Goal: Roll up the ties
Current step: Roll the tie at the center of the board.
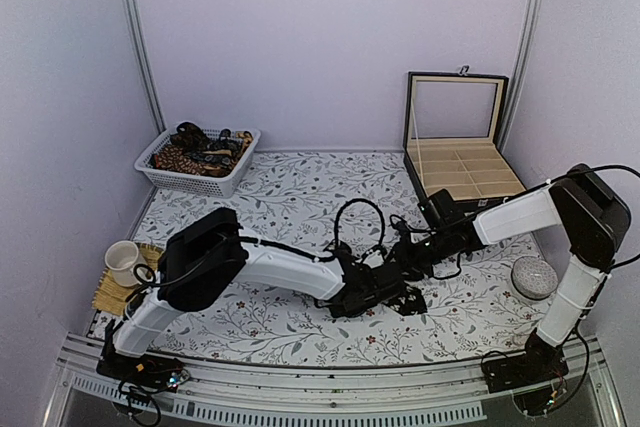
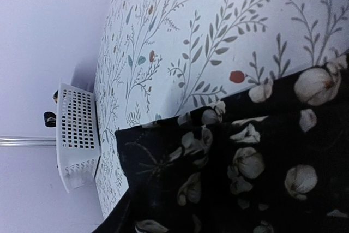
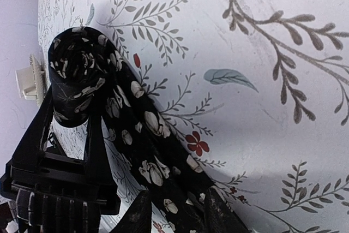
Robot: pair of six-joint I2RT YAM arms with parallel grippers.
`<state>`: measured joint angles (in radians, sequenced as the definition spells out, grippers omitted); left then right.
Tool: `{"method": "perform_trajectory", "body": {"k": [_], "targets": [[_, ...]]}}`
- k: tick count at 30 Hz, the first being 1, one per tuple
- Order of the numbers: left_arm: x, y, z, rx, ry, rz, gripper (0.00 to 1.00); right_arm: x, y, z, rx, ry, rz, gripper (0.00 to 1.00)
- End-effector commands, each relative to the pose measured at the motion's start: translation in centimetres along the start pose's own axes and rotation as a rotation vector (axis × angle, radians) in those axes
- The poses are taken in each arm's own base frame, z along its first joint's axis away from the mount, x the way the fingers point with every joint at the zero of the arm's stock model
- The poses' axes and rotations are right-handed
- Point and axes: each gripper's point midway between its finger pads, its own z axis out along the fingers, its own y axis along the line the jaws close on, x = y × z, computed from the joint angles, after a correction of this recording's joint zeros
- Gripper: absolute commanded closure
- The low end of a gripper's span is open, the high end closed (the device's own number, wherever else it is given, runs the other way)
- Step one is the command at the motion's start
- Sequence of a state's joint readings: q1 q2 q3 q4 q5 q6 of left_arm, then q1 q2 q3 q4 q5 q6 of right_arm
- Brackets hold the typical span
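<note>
The black tie with pale flowers (image 3: 155, 135) is lying on the floral-printed counter (image 1: 290, 197) near its middle, where the two arms are meeting. One end of it is wound into a tight roll (image 3: 82, 69), standing on its edge, and the unrolled strip is running away from it flat across the counter.

The left end effector (image 3: 73, 102) is reaching in with one black finger (image 3: 41, 129) on each side of the roll and lying against it. Whether the fingers are squeezing it or only flanking it cannot be told. The right end effector (image 3: 180, 211) is straddling the flat strip farther along, its fingers (image 3: 143, 214) standing apart with the fabric passing between them. Whether they are pinching the tie cannot be told either.

At the back left corner a white perforated basket (image 1: 200, 182) is holding a heap of other ties (image 1: 195, 152) in brown-orange and dark prints. At the back right a black box (image 1: 415, 117) is standing with its lid raised upright, its base split into beige-lined compartments.

A pale mug (image 1: 122, 259) is sitting on a bamboo mat (image 1: 115, 295) at the left edge, and a grey round object (image 1: 532, 277) is resting beside the right arm.
</note>
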<state>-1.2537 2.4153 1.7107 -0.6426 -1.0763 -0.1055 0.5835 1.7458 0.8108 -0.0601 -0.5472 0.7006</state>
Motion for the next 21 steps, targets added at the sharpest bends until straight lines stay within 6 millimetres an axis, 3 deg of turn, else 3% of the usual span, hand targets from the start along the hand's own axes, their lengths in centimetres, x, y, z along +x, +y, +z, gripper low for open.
{"method": "perform_trajectory", "body": {"k": [1, 11, 21], "targets": [[2.8, -4.2, 0.3, 0.165, 0.063, 0.082, 0.63, -0.3, 0.2, -1.2, 0.028, -0.035, -0.014, 0.67], [2.2, -0.4, 0.9, 0.118, 0.050, 0.011, 0.61, -0.6, 0.8, -1.3, 0.017, -0.042, -0.022, 0.67], [0.8, 1.3, 0.6, 0.105, 0.002, -0.016, 0.57, -1.0, 1.2, -1.2, 0.014, -0.046, -0.024, 0.67]]}}
